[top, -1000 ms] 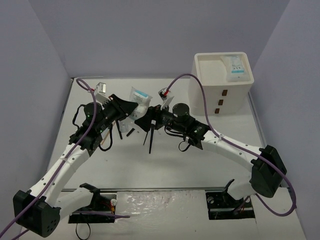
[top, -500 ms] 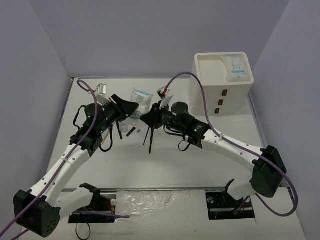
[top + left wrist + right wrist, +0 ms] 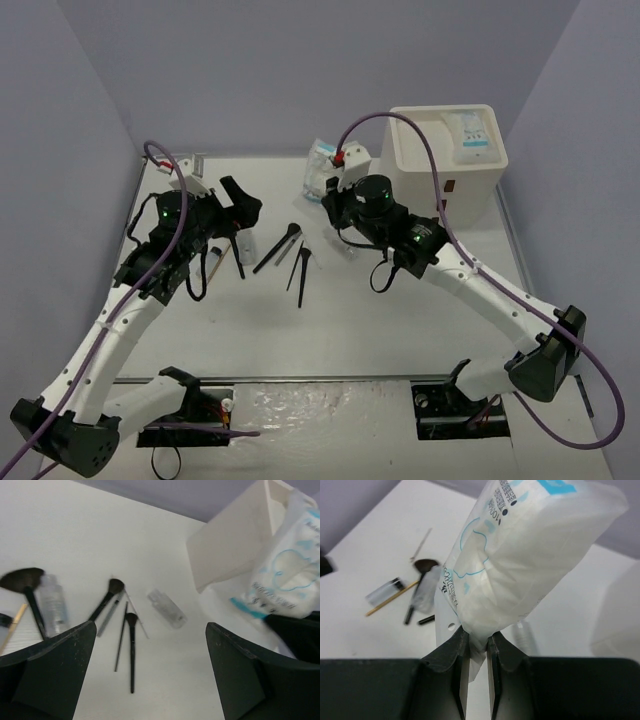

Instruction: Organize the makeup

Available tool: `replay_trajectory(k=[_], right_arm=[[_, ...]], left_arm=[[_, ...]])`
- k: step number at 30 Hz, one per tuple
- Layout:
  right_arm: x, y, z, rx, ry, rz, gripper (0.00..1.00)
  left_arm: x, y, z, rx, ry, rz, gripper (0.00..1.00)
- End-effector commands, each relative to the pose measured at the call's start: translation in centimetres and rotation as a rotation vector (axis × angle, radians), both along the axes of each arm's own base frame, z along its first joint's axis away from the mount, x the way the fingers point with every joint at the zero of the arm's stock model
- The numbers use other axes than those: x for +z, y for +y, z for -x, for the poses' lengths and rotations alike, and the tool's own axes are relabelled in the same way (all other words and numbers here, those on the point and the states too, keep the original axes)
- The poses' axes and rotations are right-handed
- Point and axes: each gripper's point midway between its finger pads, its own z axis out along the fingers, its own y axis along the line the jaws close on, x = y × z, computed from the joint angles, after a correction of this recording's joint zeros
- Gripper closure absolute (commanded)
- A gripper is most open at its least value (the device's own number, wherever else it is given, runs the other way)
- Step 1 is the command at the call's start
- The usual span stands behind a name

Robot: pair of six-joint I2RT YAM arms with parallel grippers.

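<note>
top of sachet (image 3: 520, 555) cut off in right wrist view, print blurred, lower edge pinched in right end effector (image 3: 477, 645), held clear of surface (image 3: 400, 320) near box (image 3: 480, 188), left end effector (image 3: 150, 650) wide, empty, above brushes (image 3: 125, 625) and vial (image 3: 167, 609)

Likely a lab: walled test table (image 3: 400, 330).

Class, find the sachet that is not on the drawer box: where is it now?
In the top view the sachet is held at far centre, just left of the box, pinched in the right gripper.
</note>
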Motion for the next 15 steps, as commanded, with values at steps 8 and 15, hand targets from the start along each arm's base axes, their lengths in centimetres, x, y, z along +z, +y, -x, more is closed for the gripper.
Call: replay_trajectory(k=[8, 15], right_arm=[[7.1, -18.6, -10.2, -0.396, -0.117, 0.283, 1.00], [5.5, -23.3, -14.7, -0.239, -0.064, 0.216, 1.00]], left_arm=[[0.4, 8.1, 3.3, 0.132, -0.007, -0.435, 0.06], [-2.6, 7.7, 3.5, 0.070, 0.019, -0.473, 0.06]])
